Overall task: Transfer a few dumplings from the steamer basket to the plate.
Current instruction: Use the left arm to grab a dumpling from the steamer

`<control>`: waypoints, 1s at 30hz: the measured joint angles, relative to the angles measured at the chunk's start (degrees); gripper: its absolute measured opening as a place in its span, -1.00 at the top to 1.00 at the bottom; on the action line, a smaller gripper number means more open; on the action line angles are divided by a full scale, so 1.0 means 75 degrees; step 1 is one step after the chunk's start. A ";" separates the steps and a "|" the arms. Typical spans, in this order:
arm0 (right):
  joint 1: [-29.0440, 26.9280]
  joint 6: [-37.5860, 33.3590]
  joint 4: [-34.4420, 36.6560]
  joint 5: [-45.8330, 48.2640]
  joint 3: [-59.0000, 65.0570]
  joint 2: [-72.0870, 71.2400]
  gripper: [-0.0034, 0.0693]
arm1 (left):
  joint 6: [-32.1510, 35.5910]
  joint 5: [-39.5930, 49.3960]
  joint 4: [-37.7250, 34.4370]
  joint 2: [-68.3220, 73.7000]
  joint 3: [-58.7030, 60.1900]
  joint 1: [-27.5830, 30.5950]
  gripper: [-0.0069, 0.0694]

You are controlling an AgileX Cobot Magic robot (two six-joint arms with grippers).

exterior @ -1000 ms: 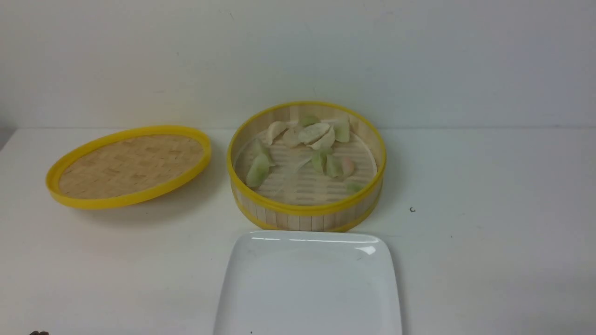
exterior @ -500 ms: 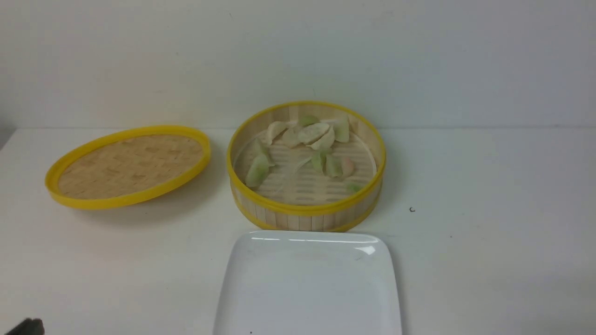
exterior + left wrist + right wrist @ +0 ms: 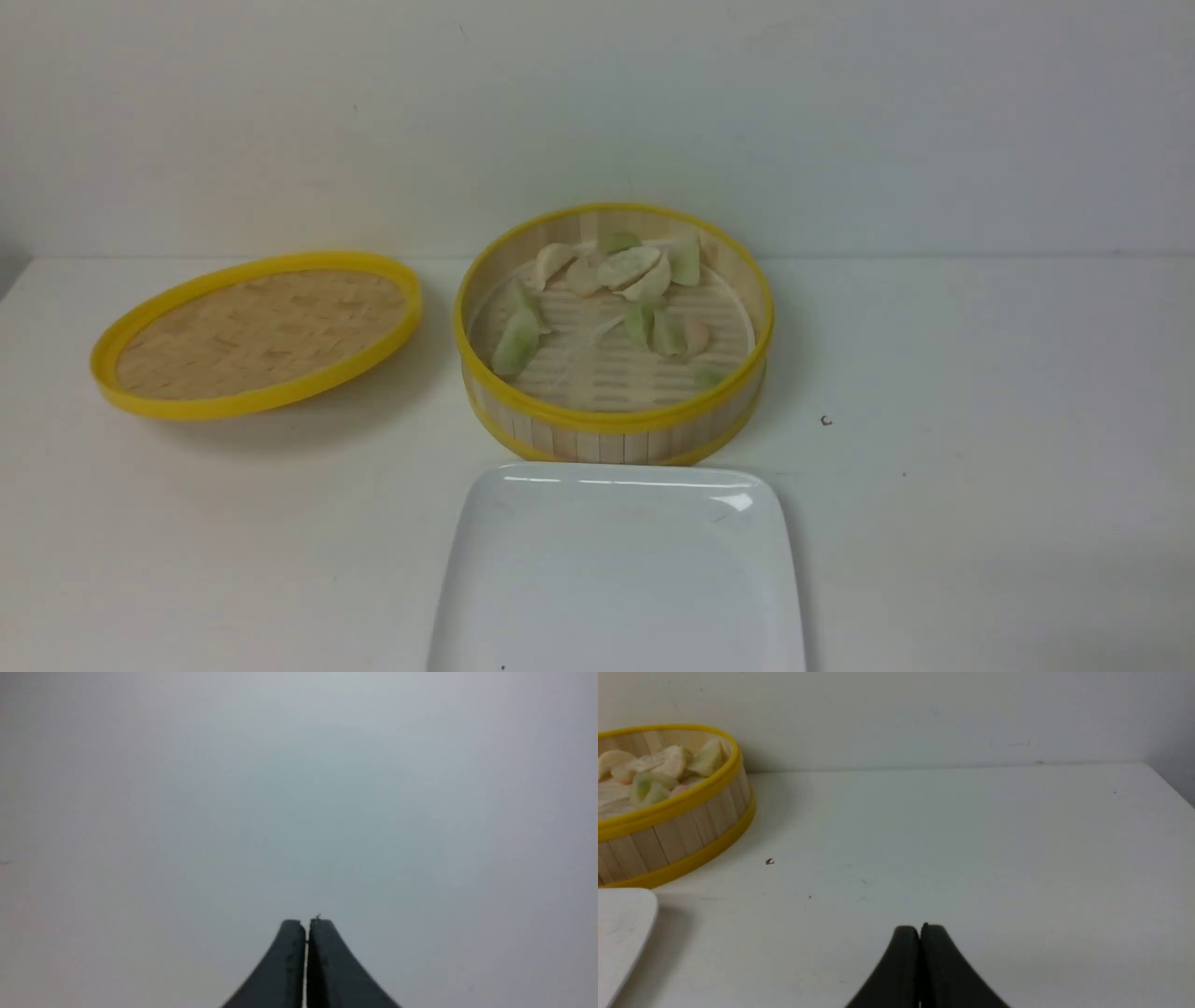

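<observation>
Small pale green and white dumplings [image 3: 627,266] sit in the round bamboo steamer basket [image 3: 607,439]; the dark left gripper [image 3: 306,921] and right gripper [image 3: 920,927] are pinched tight, empty.

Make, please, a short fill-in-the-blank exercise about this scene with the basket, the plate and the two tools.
1. The plate holds ____ of the dumplings; all lie in the steamer basket.
2. The woven lid lies on the robot's ____ side of the steamer basket.
3. The left tool and the right tool are both ____, with nothing between the fingers.
Missing words: none; left; shut.
</observation>
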 joint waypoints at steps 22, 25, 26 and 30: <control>0.0000 0.0967 0.3464 -0.2142 0.0049 0.0000 0.95 | 0.3793 1.1384 -0.1269 0.8803 -0.6975 0.0000 0.83; 0.0017 0.0999 0.3746 -0.2115 -0.0023 0.0000 0.95 | 0.4503 1.1384 -0.1695 0.9957 -0.7451 0.0000 0.83; 0.0063 0.0980 0.3829 -0.1538 -0.0283 0.0009 0.95 | 0.4650 1.1384 -0.1771 1.0412 -0.7837 -0.0011 0.83; 0.0213 0.0506 0.3606 0.0543 -0.1832 0.0940 0.95 | 0.4831 1.1207 -0.1522 1.1545 -0.9157 -0.0401 0.83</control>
